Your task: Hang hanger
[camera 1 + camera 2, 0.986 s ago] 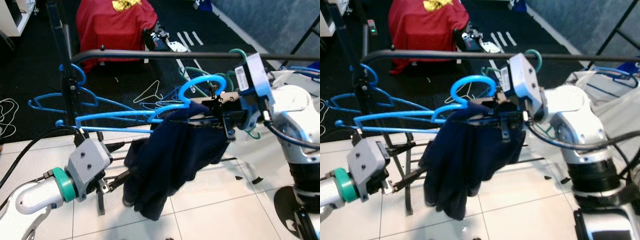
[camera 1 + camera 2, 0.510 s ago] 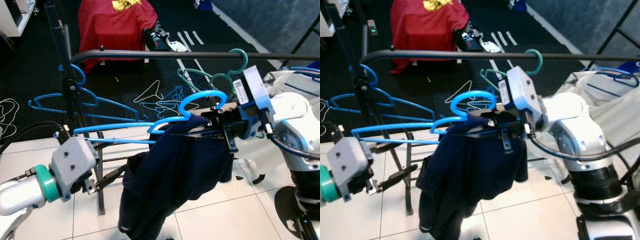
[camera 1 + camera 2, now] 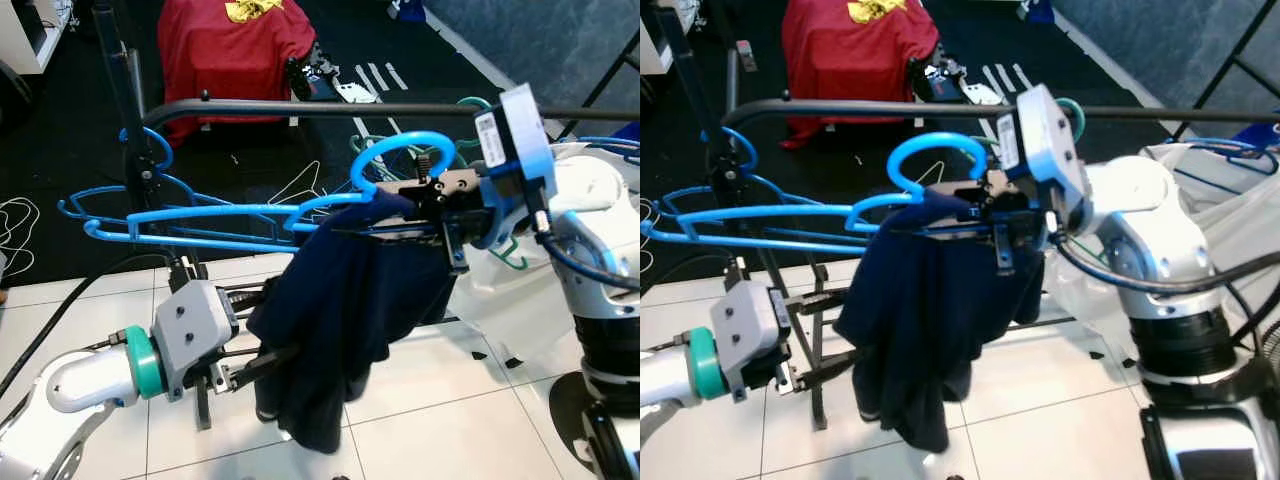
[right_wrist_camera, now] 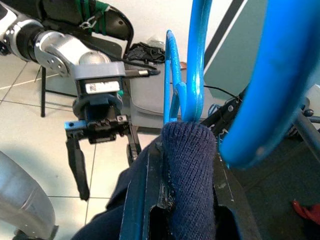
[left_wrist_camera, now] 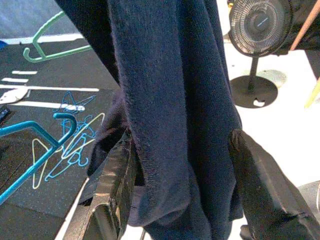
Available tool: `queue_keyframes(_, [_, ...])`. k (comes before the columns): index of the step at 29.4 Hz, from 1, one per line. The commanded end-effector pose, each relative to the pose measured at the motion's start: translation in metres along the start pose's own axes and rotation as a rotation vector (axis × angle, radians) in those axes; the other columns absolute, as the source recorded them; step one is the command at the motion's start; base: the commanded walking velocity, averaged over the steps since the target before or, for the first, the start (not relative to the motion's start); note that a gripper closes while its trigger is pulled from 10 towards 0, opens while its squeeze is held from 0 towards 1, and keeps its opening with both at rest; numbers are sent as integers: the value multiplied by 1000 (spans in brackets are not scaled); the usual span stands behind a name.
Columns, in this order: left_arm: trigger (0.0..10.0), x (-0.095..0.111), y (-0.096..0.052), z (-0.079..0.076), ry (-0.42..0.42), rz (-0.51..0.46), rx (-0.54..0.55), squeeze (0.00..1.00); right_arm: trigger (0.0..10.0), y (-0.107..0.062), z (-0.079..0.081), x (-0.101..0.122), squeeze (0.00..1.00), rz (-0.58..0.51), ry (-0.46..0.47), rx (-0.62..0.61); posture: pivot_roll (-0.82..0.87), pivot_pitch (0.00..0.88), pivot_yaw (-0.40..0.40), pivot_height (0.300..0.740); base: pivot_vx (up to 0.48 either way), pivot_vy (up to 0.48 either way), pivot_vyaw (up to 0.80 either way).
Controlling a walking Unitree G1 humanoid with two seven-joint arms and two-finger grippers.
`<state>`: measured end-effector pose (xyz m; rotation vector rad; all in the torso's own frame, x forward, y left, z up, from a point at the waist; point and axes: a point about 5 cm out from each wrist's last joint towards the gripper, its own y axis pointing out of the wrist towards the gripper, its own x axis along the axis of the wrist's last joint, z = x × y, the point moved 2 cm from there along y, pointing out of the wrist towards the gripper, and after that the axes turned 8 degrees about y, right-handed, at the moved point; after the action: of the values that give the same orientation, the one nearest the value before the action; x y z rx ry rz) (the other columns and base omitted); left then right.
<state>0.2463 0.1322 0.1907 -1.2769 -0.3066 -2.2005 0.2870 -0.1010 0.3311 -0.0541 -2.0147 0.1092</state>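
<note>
A blue hanger (image 3: 230, 215) carries a dark navy garment (image 3: 340, 310) draped over its neck. My right gripper (image 3: 372, 226) is shut on the hanger's neck and the cloth, as the right wrist view shows (image 4: 187, 150). The hanger's hook (image 3: 400, 150) sits just below and in front of the black rail (image 3: 300, 108). My left gripper (image 3: 283, 318) is open low on the left. Its fingers (image 5: 117, 190) stand on either side of the hanging garment (image 5: 175, 100) without closing on it.
A second blue hanger (image 3: 145, 150) hangs at the rack's upright post (image 3: 125, 90). A green hanger (image 3: 478, 103) is on the rail. Loose hangers (image 3: 315, 190) lie on the dark floor, with a red-draped object (image 3: 230, 50) behind. A white bag (image 3: 1230, 200) is at right and a fan (image 5: 260, 25) stands nearby.
My right gripper has raised the hanger and garment, so the hook is now close under the rail. My left gripper has moved right and now straddles the garment's lower part.
</note>
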Motion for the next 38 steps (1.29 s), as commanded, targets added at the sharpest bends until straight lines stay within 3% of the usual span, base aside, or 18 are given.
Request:
queue_keyframes(1, [10000, -3, 2, -5, 2, 5, -18, 0, 0, 1, 2, 14, 0, -37, -44, 19, -16, 71, 6, 740, 0, 0, 0])
queue_keyframes(4, [9882, -3, 1, -6, -1, 8, -19, 0, 0, 1, 2, 14, 0, -36, -43, 24, -16, 71, 6, 740, 0, 0, 0])
queue_keyframes(5, [5765, -5, -2, -7, 1, 16, -30, 0, 0, 1, 3, 13, 0, -33, -42, 25, -11, 74, 7, 740, 0, 0, 0])
queue_keyframes(6, [5765, -5, -2, -7, 1, 16, -30, 0, 0, 1, 3, 13, 0, -33, -42, 25, -11, 74, 7, 740, 0, 0, 0])
queue_keyframes(7, [0, -8, -9, -6, 7, 36, -46, 0, 0, -1, 2, 12, 0, -23, -40, 19, -8, 76, 7, 740, 0, 0, 0])
queue_keyframes(10, [0, -11, -13, -6, 13, 49, -57, 0, 0, -3, 1, 11, 0, -17, -39, 14, -7, 77, 8, 740, 0, 0, 0])
queue_keyframes(17, [0, -21, -32, 4, 119, 129, -87, 0, 0, -8, 0, 5, 0, 18, -34, -1, 0, 80, 12, 740, 0, 0, 0])
queue_keyframes(25, [0, -14, -30, 22, 180, 114, -14, 0, 0, -11, 1, -2, 0, 46, -26, -3, 2, 77, 17, 740, 0, 0, 0])
queue_keyframes(35, [0, -12, -32, 34, 183, 103, 31, 0, 0, -12, 0, -4, 0, 48, -26, -16, 7, 75, 20, 740, 0, 0, 0])
queue_keyframes(36, [10000, -10, -28, 30, 156, 82, 15, 0, 0, -11, -1, -2, 0, 39, -34, -19, 3, 75, 21, 740, 0, 0, 0])
queue_keyframes(38, [10000, -8, -24, 24, 135, 64, -1, 0, 0, -11, -2, 0, 0, 32, -41, -19, 3, 73, 22, 740, 0, 0, 0])
